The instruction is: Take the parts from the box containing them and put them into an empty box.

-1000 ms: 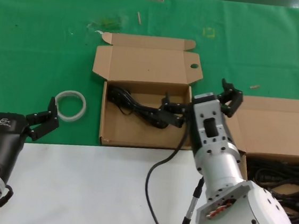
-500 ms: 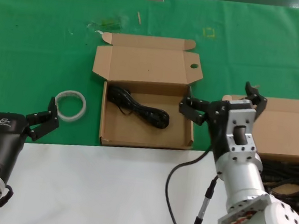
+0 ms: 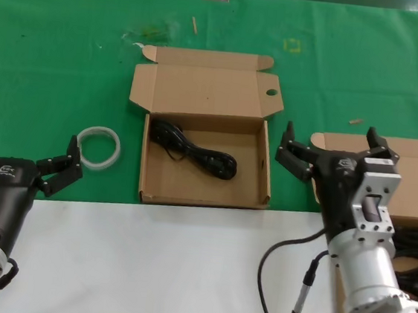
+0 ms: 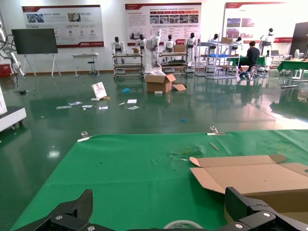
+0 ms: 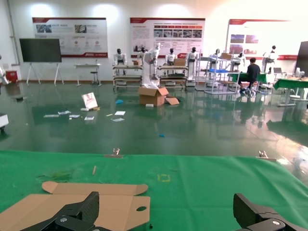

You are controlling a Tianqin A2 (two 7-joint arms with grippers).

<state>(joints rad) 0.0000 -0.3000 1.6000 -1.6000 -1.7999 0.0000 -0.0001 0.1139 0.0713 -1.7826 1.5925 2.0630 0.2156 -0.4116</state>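
Black, limp cord is what the parts are judged to be: light, soft and apt to sag or snag, so each bundle is best pinched across its thick middle, not at a loose loop or plug end. At the left edge of the desk, near the front, the left gripper (image 3: 23,161) is parked with its fingers spread wide and nothing held; just beside it one white tape ring (image 3: 98,147) lies on the green cloth. One holed-lid box (image 3: 144,174), open at the desk's middle, carries one coiled part (image 3: 193,149) lying slantwise toward its back left corner. The right gripper (image 3: 334,156) hovers wide open and empty between the two boxes, over the lid of the supply box (image 3: 407,188) at the right edge, where a dark tangle of cords (image 3: 411,256) is seen, too overlapped and hidden by the arm to be counted
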